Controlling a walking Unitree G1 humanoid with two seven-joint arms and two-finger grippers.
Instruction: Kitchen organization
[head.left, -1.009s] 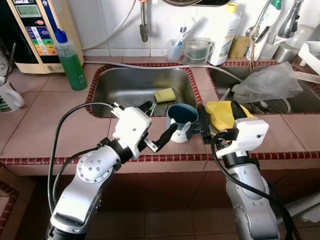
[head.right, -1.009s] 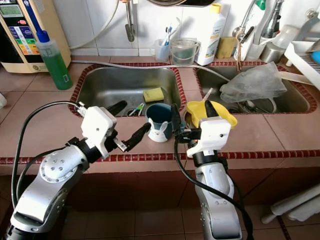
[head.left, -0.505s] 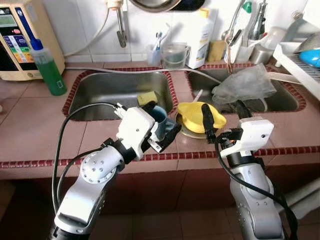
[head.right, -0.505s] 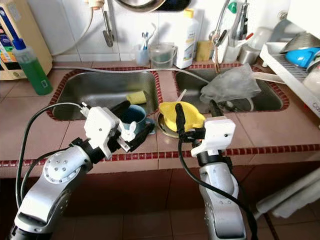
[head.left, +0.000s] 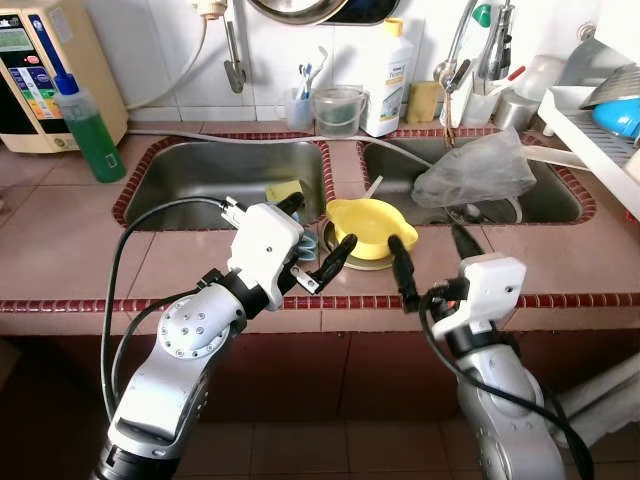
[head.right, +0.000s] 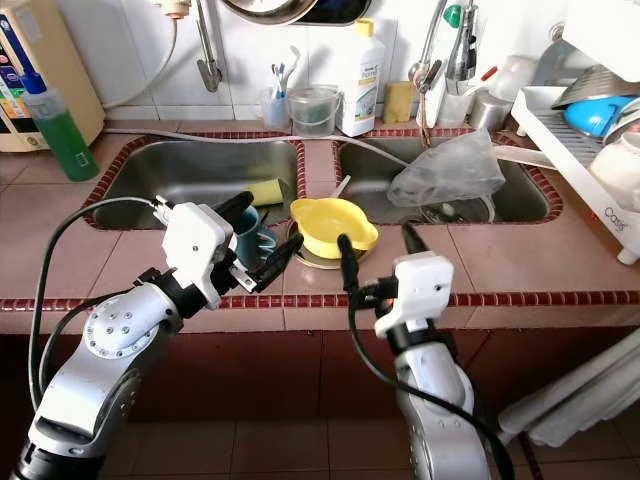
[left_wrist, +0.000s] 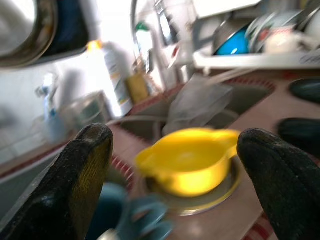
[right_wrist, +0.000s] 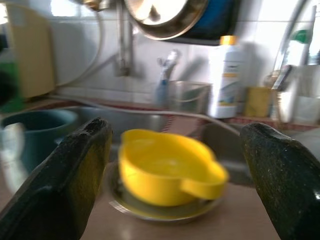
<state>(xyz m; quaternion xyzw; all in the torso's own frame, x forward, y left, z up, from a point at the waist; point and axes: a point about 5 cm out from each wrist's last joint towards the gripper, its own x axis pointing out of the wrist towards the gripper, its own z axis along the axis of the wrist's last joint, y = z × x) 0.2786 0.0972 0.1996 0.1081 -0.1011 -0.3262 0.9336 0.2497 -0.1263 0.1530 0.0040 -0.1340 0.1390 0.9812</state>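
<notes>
The bare tile counter (head.left: 70, 235) at the left of the picture has lots of room, but the middle strip is crowded by the yellow bowl (head.left: 372, 222) and teal mug (head.right: 246, 226).

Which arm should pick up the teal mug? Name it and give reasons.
Left. The left pincer is open with its fingers already either side of the teal mug. The right pincer is also open but sits nearer the yellow bowl, away from the mug.

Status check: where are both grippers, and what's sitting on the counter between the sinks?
Left gripper open beside the teal mug. Right gripper open, empty, short of the yellow bowl. Bowl sits on a plate between the sinks.
</notes>
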